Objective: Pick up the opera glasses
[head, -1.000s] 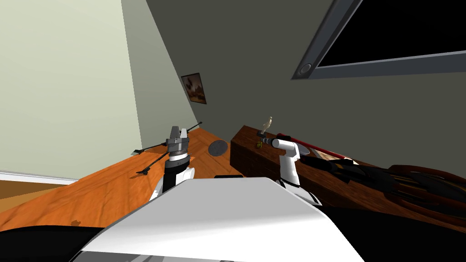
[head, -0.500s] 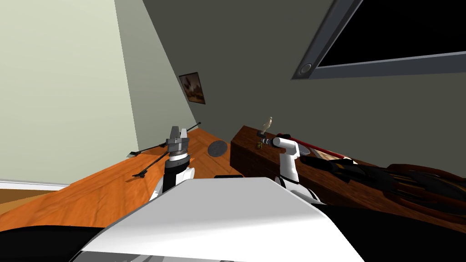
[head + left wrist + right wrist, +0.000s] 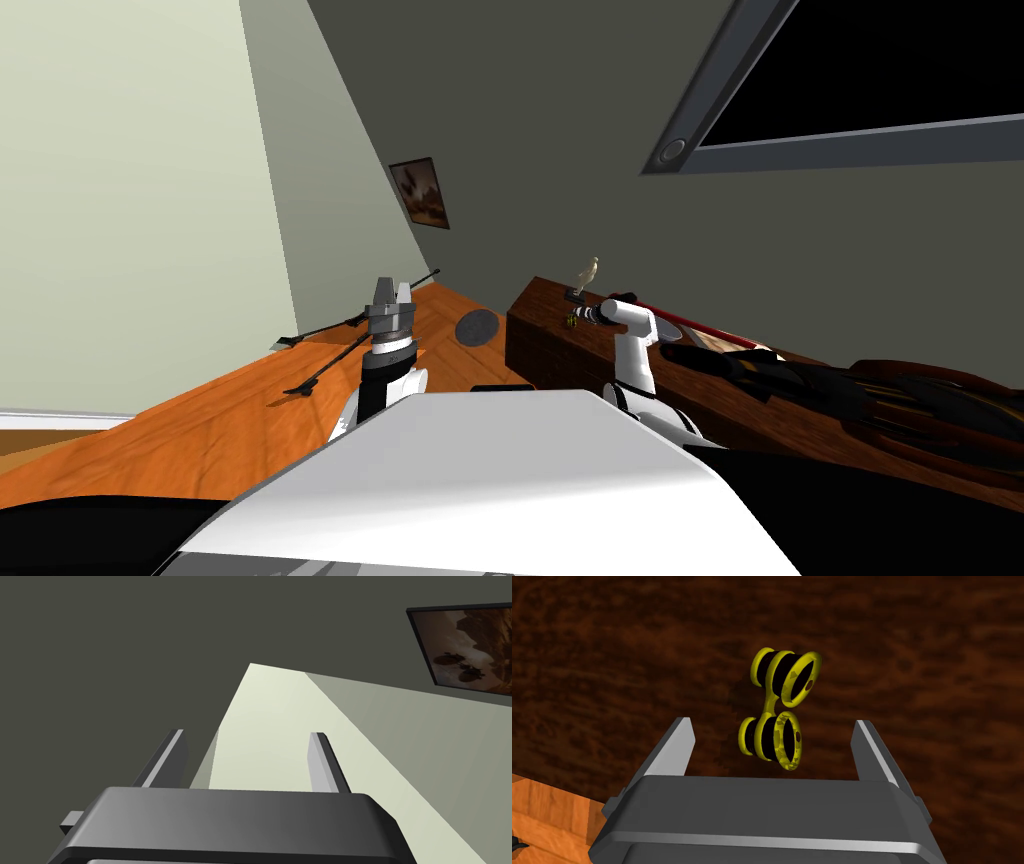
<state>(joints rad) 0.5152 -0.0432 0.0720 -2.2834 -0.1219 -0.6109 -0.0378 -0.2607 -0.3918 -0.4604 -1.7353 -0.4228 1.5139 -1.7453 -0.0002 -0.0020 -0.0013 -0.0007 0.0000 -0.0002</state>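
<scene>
Right wrist view: one opera glasses, two yellow-black barrels, on dark wood top. Right gripper wide, nearer barrel between its fingers, untouched. Left gripper wide.

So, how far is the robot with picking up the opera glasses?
Done: the right gripper is at the dark wooden top, lined up on the yellow-and-black opera glasses. In hand: nothing gripped; its fingers stand open on either side. Remaining: shut on them and lift. The left gripper is open, idle.
</scene>
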